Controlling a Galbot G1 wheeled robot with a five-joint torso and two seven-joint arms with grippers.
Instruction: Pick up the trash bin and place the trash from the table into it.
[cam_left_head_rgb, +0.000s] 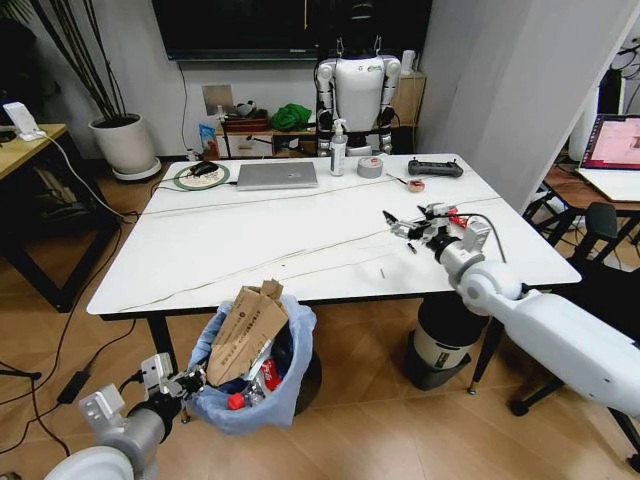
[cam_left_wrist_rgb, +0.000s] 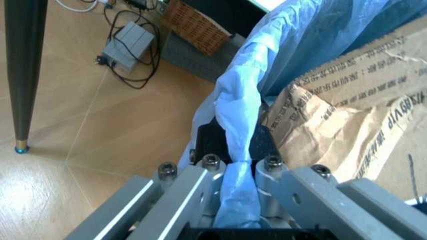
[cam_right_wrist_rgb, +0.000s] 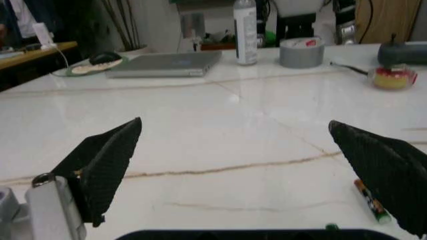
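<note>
The trash bin (cam_left_head_rgb: 240, 400), lined with a light-blue bag (cam_left_wrist_rgb: 293, 40), is just below the front edge of the white table (cam_left_head_rgb: 250, 240). Trash fills it: torn brown cardboard (cam_left_head_rgb: 245, 330) sticks out of the top, with a red-capped plastic bottle beside it. My left gripper (cam_left_head_rgb: 185, 382) is shut on the bin's bagged rim, and a fold of blue plastic is pinched at the left gripper (cam_left_wrist_rgb: 235, 150). My right gripper (cam_left_head_rgb: 405, 225) hovers open over the table's right part. Its fingers (cam_right_wrist_rgb: 107, 160) are wide apart and hold nothing. A small battery-like stick (cam_right_wrist_rgb: 370, 200) lies under it.
At the table's far edge lie a silver laptop (cam_left_head_rgb: 277, 175), a spray bottle (cam_left_head_rgb: 338, 150), a grey tape roll (cam_left_head_rgb: 370, 167), a black controller (cam_left_head_rgb: 435, 168) and a small red roll (cam_left_head_rgb: 415, 185). A white cylinder (cam_left_head_rgb: 445, 345) stands under the table on the right. A wooden desk (cam_left_head_rgb: 25, 140) is on the left.
</note>
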